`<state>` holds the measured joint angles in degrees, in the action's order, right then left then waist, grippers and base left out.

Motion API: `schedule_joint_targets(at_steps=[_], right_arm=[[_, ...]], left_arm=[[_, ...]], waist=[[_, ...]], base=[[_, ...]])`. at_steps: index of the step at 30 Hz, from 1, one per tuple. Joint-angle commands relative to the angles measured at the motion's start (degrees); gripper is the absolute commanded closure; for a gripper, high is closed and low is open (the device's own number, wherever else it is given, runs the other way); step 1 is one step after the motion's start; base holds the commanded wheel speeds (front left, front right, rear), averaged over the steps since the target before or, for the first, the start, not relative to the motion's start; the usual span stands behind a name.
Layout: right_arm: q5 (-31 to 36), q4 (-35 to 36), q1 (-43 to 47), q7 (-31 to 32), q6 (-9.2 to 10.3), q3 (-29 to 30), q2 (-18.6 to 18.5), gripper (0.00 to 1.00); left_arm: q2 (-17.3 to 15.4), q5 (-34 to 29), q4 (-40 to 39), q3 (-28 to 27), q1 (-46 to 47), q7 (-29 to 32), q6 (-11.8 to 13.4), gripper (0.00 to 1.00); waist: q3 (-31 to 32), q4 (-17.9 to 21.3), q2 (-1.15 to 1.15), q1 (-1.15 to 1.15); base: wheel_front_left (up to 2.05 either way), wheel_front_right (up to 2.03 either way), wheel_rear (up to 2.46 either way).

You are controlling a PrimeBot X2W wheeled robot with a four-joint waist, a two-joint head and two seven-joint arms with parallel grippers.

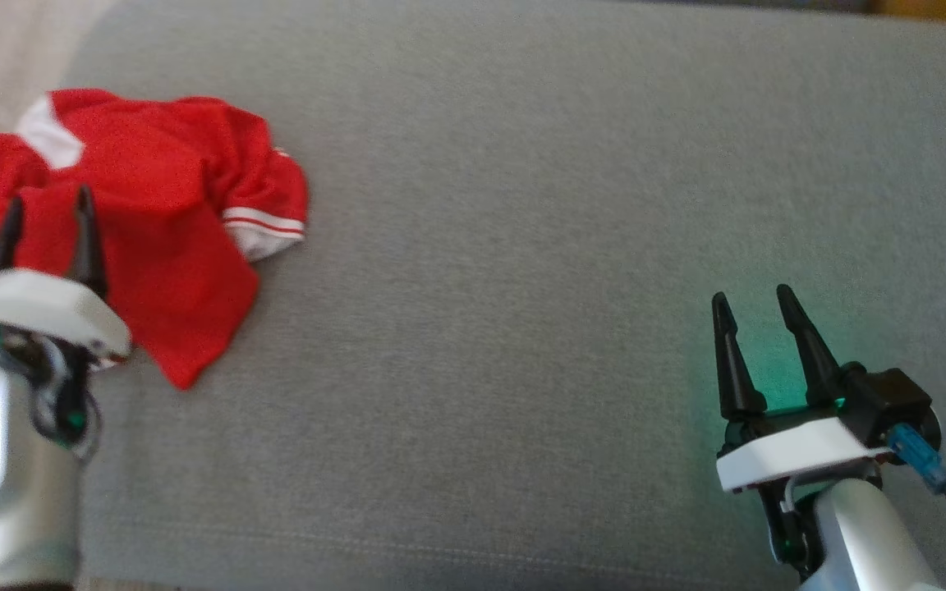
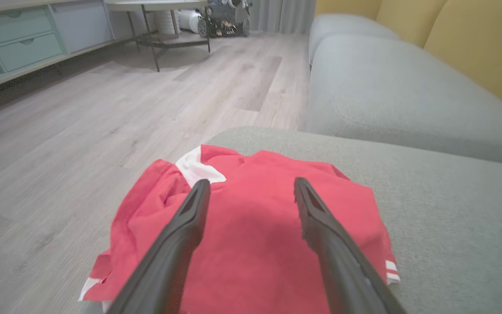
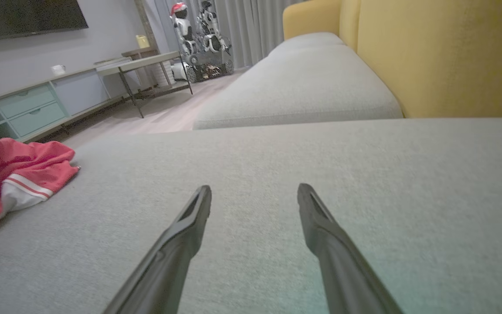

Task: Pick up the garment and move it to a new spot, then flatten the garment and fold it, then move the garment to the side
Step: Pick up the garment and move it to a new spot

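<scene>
Sofa seat [image 1: 539, 246]: grey woven cushion, broad and flat; yellow backrest [image 3: 442, 56] behind it in the right wrist view.
Garment [image 1: 153, 197]: red with white trim, crumpled in a heap at the left end of the seat, close to its edge.
Left pincer [image 1: 48, 197]: fingers spread apart, holding nothing, poised over the garment's near part; contact with the cloth cannot be told.
Right pincer [image 1: 751, 293]: fingers spread apart, holding nothing, over bare cushion, well apart from the garment.

Looking down from the head onto the grey cushion [image 1: 522, 246]. Low and close from both wrists, skimming along it. Sharing the garment [image 1: 153, 189] across all three.
</scene>
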<state>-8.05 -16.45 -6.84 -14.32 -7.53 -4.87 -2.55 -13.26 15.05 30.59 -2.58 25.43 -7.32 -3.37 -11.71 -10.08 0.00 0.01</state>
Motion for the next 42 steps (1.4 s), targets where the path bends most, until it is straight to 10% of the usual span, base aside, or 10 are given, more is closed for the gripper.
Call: schedule_joint_targets(at_steps=[1,15,17,42], right_arm=[[0.29,2.09,-2.14,-0.60,0.04,-1.08,-0.32,0.00],[0.06,2.70,-4.78,-0.66,0.04,-1.49,-0.32,0.00],[-0.08,2.69,-4.96,-0.66,0.04,-1.52,-0.32,0.00],[-2.93,-0.40,-1.62,-0.67,0.04,-2.20,-0.32,0.00]], left_arm=[[-3.78,-0.06,-0.19,-1.86,3.75,1.35,-0.52,0.00],[-11.97,-2.58,16.48,2.73,17.81,14.42,-2.50,0.00],[-12.40,-2.65,18.00,3.14,18.61,14.47,-2.65,1.00],[-9.86,1.15,5.45,1.22,20.71,-4.24,-0.54,1.00]], waist=[[-3.46,3.30,0.00,-0.01],[-8.96,6.68,0.00,-0.01],[-9.19,6.93,0.00,-0.01],[4.21,4.82,0.00,-0.01]], base=[[0.00,0.00,0.00],[0.00,0.00,0.00],[0.00,0.00,0.00],[0.00,0.00,0.00]])
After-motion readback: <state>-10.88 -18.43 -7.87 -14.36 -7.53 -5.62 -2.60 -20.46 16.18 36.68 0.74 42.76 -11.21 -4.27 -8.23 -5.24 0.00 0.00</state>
